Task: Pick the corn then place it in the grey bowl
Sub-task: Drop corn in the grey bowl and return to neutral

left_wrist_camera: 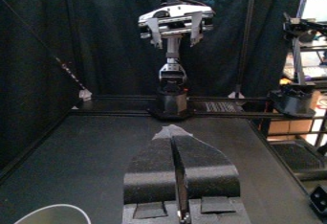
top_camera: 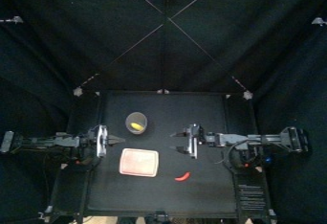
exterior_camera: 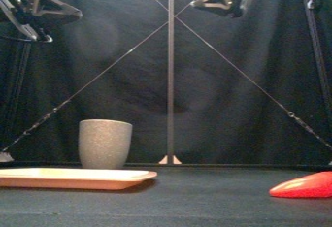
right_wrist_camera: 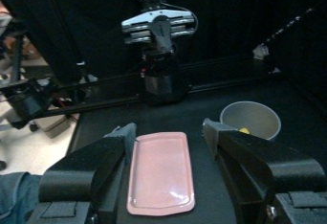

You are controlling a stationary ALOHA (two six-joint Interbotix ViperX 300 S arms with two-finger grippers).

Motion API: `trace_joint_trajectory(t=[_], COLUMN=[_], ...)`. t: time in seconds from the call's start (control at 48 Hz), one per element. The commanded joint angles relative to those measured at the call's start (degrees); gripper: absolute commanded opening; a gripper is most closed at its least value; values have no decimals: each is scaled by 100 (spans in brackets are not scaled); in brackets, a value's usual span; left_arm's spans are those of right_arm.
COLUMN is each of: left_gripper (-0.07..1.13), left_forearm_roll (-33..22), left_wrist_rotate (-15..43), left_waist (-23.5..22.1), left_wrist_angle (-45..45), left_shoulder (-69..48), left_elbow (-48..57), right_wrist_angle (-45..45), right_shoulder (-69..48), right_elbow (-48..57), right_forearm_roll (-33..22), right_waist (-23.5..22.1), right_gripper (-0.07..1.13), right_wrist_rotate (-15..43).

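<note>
Corn sits inside the grey bowl, upper left of table centre in the top view; I judge placing done, so my left gripper, closed and empty, and my right gripper, spread wide, should keep high, clear of the rim.

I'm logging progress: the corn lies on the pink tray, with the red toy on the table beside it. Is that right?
Not quite. The corn lies inside the grey cup, not on the pink tray; the top view shows it. The red toy is on the table beside the tray.
</note>
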Motion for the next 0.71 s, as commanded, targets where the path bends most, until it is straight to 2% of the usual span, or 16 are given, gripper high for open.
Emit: trace_joint_trajectory(t=[0.021, 0.208, 0.5, 0.708], left_gripper=[-3, -3, -3, -3], left_forearm_roll=[9, 0, 0, -9], left_wrist_rotate=[0, 0, 0, -9], left_waist=[62, 79, 88, 176], left_wrist_angle=[-26, -26, -26, -26], left_shoulder=[0, 9, 0, 0], left_elbow=[-105, -105, -88, -79], right_wrist_angle=[-70, -97, -105, -132], right_shoulder=[-712, -1582, -2276, -2391], right_elbow=[360, 879, 1266, 1345], right_forearm_roll=[-35, -26, -132, -255], right_waist=[211, 527, 949, 993], right_gripper=[93, 93, 93, 93], right_wrist_rotate=[18, 26, 18, 0])
